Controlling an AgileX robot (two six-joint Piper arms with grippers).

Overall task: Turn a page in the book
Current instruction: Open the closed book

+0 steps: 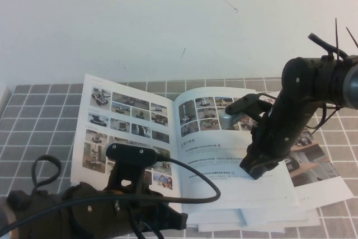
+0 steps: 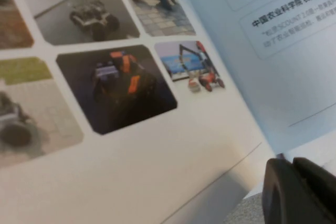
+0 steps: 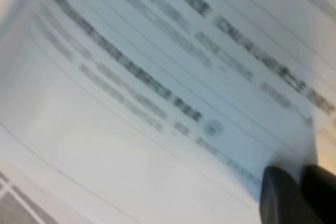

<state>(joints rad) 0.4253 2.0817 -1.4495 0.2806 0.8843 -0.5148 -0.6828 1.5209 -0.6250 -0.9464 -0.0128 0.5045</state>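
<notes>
The large thin glossy white-paged book [image 1: 184, 149] lies open at the frame's centre on the grey tiled desk [image 1: 45, 110]. The left gripper [image 1: 168, 219] sits at its lower-left edge; the right gripper [image 1: 258, 167] rests on its right-hand page.

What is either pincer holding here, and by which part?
Nothing is visibly held. The right pincer rests low on the book's right-hand text page; the left pincer sits by the book's near edge.
</notes>
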